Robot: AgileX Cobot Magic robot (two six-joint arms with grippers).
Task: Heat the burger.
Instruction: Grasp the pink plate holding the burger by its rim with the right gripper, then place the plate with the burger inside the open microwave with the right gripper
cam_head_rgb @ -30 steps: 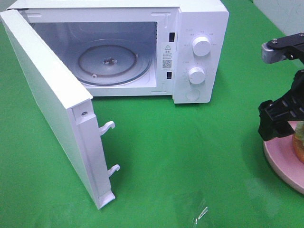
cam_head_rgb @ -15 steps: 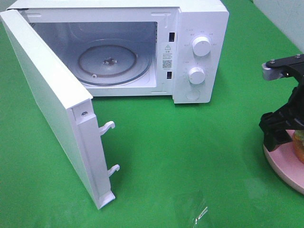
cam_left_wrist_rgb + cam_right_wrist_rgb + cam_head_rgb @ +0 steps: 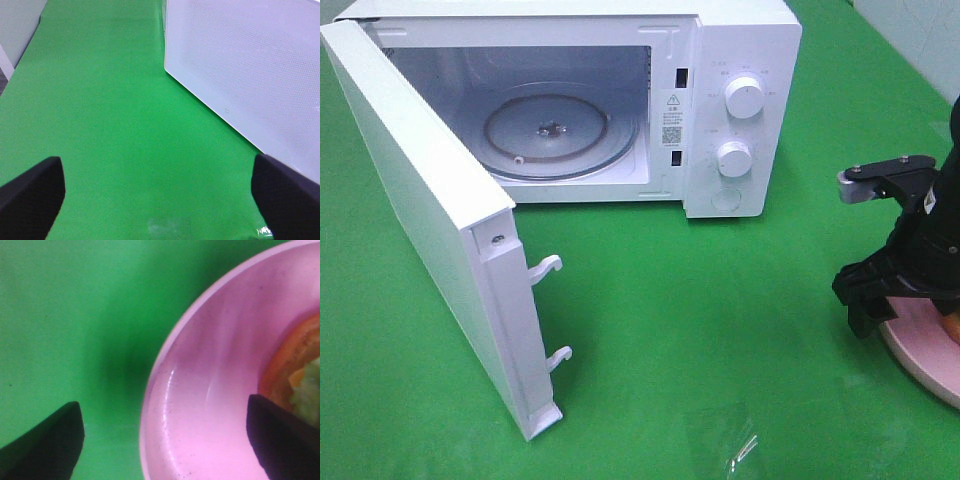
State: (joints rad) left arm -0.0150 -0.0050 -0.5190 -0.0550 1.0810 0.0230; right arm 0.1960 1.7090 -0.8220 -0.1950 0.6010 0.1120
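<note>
A: How do the fingers [image 3: 45, 450] of the right gripper [image 3: 162, 402] stand?

B: They are spread wide. One finger is outside the rim of the pink plate [image 3: 210, 365], over the green counter [image 3: 720, 300]; the other is over the inside of the plate, just beside the burger [image 3: 292, 370]. I cannot tell if they touch the plate.

A: And the left gripper [image 3: 157, 170]?

B: Also spread, with nothing between the fingers, above the counter near the open microwave door [image 3: 420, 220].

A: Where is the burger?

B: On the pink plate, at about four o'clock from the microwave [image 3: 740, 60] in the high view. The gripper hides most of it there.

A: How will it handle?

B: I think it is soft and made of layers, so a direct squeeze can crush it or make the layers slide. The plate looks stiff but smooth. Better to take the rim and carry it level to the glass turntable [image 3: 560, 130].

A: Any writing?

B: There is a warning label [image 3: 673, 118] at nine o'clock from the knobs [image 3: 745, 97]. Its print and the marks around the knobs are too small to read. I see no brand.
</note>
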